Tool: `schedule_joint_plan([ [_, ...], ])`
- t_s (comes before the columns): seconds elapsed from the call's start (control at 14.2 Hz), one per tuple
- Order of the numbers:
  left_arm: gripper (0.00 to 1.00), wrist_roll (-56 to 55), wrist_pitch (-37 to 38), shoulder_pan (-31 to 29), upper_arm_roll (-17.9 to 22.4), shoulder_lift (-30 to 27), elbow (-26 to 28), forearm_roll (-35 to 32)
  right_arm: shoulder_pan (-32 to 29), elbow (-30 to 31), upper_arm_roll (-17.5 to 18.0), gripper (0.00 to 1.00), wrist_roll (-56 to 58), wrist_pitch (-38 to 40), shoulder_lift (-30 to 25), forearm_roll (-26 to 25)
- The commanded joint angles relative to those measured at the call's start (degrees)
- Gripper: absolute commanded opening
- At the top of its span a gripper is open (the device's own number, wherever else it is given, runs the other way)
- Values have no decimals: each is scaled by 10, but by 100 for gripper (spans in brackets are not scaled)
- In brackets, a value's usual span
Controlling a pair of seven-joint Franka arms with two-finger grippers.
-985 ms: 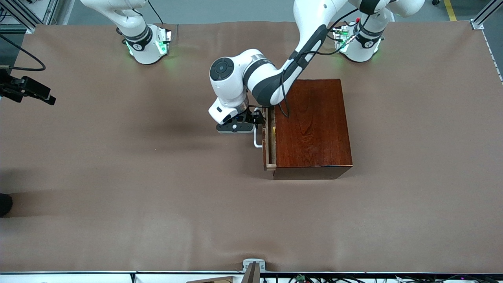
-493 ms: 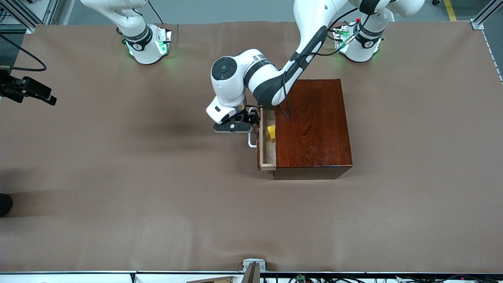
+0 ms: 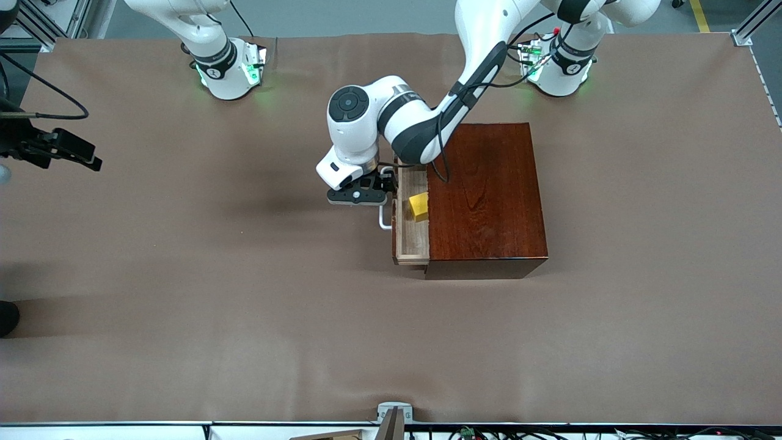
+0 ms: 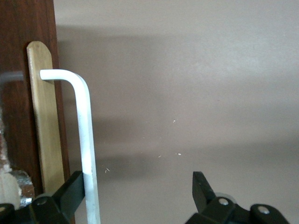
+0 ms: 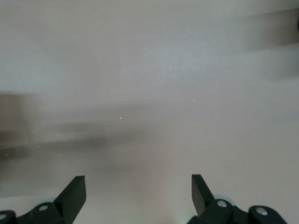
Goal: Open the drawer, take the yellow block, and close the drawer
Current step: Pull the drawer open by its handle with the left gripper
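Note:
The drawer (image 3: 411,235) of the dark reddish-brown box (image 3: 489,201) stands partly pulled out and shows its pale wood inside. The yellow block (image 3: 419,206) lies in it, close to the box's edge. My left gripper (image 3: 360,197) is in front of the drawer, open. In the left wrist view one finger (image 4: 74,186) sits between the white handle (image 4: 86,140) and the drawer front, hooked on the bar; the other finger is over bare table. My right gripper (image 3: 85,156) hangs open and empty over the table's edge at the right arm's end; its wrist view (image 5: 138,186) shows only bare cloth.
A brown cloth (image 3: 244,305) covers the whole table. The box stands near the middle, closer to the left arm's base (image 3: 559,67). The right arm's base (image 3: 229,70) stands at the table's back edge.
The left gripper has drawn the handle toward the right arm's end, and the drawer has slid farther out. The yellow block has come further into view. The right gripper has shifted slightly inward over the table.

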State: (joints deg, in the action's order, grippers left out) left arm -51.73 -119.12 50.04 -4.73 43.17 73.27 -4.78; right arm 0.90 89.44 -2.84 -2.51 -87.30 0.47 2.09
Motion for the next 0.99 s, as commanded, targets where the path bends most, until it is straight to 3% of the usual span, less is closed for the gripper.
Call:
schedule_joint_plan([
  [0.0,100,4,-23,3,-16,12,-17,14,2,-2,-2,100,-8,-6,0,12],
  [0.91,100,50,-67,4,-38,36,-18,37,2,-8,-2,100,-9,-11,13,12],
])
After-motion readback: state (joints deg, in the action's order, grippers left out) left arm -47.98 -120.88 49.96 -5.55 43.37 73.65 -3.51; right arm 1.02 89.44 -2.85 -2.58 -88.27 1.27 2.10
